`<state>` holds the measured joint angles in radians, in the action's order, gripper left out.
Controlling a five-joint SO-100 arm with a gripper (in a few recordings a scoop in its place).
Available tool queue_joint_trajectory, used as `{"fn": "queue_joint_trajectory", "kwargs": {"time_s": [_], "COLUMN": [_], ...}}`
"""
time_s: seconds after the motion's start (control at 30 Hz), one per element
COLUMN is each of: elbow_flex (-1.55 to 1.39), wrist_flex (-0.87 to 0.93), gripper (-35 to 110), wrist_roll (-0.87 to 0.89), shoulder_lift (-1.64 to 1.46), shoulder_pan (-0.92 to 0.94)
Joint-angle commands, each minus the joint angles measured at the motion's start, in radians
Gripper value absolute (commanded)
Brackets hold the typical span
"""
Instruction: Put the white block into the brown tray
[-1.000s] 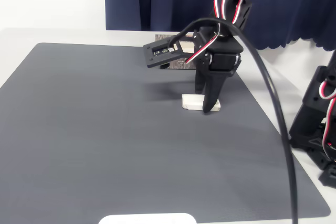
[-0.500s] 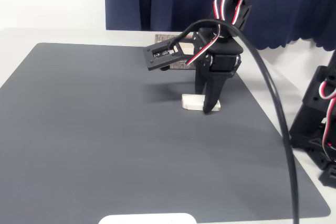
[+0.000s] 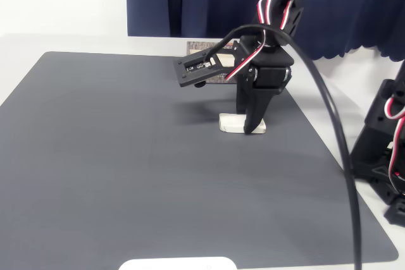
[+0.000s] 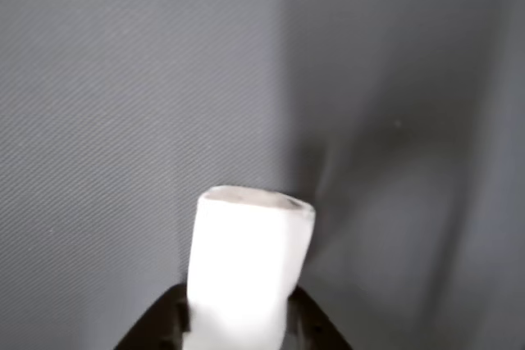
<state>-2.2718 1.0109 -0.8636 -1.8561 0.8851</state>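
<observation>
1. Fixed view. Risk first: the gripper [image 3: 251, 129] stands over the block [image 3: 231, 123] with its dark fingers across the block's right part, so the hold looks off-centre. On lifting, the block may pivot or slip out. The block lies flat on the grey mat [image 3: 126, 169], in the middle-right of the picture. The tray [image 3: 201, 47] sits well behind it at the mat's far edge, mostly hidden by the gripper's body. The carry must therefore clear the tray's near wall, and a low lift may knock the block against it. Finger spacing cannot be read from this side.

2. Wrist view. The block [image 4: 246, 260] fills the lower centre, its near end set between the two finger tips [image 4: 164, 317] at the bottom edge. The jaws stand narrow, one at each long side, clenched on the block or very nearly so. Only the near end appears to be held; the far end projects forward, so a weak squeeze may let it tilt.
</observation>
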Motion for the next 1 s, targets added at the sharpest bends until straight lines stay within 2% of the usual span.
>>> {"fn": "queue_joint_trajectory", "kwargs": {"time_s": [0.0, 0.4, 0.6, 0.8, 0.97], "elbow_flex": [-0.003, -0.005, 0.029, 0.222, 0.333], "wrist_flex": [-0.005, 0.028, 0.041, 0.236, 0.261], "gripper": [13, 6, 3, 0, 0], "wrist_roll": [-0.029, -0.026, 0.133, 0.175, 0.184], "shoulder_lift": [0.002, -0.089, -0.189, -0.173, -0.146], "shoulder_pan": [-0.015, -0.038, -0.055, -0.026, 0.009]}}
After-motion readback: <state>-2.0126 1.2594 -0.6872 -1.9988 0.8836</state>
